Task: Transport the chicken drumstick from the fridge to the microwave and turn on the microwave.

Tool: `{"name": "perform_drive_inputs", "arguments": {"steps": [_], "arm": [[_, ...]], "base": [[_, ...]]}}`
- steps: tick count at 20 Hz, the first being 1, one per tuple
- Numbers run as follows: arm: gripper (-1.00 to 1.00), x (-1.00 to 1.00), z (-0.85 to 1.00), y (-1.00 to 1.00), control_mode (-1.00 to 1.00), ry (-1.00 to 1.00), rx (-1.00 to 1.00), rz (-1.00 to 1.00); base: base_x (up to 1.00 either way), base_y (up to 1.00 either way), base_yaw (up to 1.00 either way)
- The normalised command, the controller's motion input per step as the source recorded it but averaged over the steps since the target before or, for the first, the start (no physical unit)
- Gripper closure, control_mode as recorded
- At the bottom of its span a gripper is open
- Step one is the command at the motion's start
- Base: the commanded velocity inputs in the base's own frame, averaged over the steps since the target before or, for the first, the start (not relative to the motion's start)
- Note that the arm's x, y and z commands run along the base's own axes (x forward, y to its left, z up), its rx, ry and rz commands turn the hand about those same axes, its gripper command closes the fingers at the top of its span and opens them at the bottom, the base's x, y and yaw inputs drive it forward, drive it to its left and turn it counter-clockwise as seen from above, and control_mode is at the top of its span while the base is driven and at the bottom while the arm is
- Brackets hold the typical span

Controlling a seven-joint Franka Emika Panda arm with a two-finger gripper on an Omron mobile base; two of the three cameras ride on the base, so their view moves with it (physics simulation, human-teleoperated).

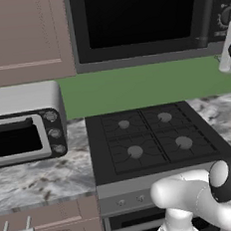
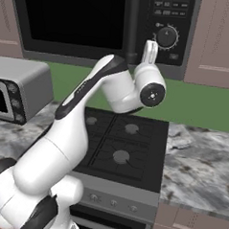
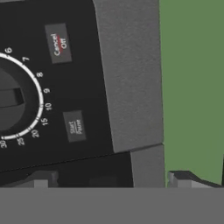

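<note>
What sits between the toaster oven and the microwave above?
Only bare green wall, seen in the left base view, separates the toaster oven from the microwave.

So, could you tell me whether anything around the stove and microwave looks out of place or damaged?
Nothing stands out. The microwave door is closed, the stove burners are bare, and the toaster oven sits square on the counter.

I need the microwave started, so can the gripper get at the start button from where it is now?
Probably yes. The gripper is raised at the microwave control strip, and the hand view shows the start button close ahead with nothing in between.
</note>
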Motion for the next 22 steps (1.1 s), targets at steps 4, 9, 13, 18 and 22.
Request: {"name": "perform_drive_inputs", "arguments": {"steps": [4, 9, 13, 18, 22], "arm": [[-1.0, 0.23, -0.01, -0.08, -1.0, 0.0, 0.0, 0.0], [-1.0, 0.11, -0.03, -0.19, -1.0, 0.0, 0.0, 0.0], [-1.0, 0.08, -0.09, -0.16, -1.0, 0.0, 0.0, 0.0], [-1.0, 0.15, -0.17, -0.01, -1.0, 0.0, 0.01, 0.0], [-1.0, 0.25, -0.19, 0.06, -1.0, 0.0, 0.01, 0.0]], "base": [[0.0, 0.0, 0.0], [0.0, 0.0, 0.0], [0.0, 0.0, 0.0], [0.0, 0.0, 0.0], [0.0, 0.0, 0.0]]}}
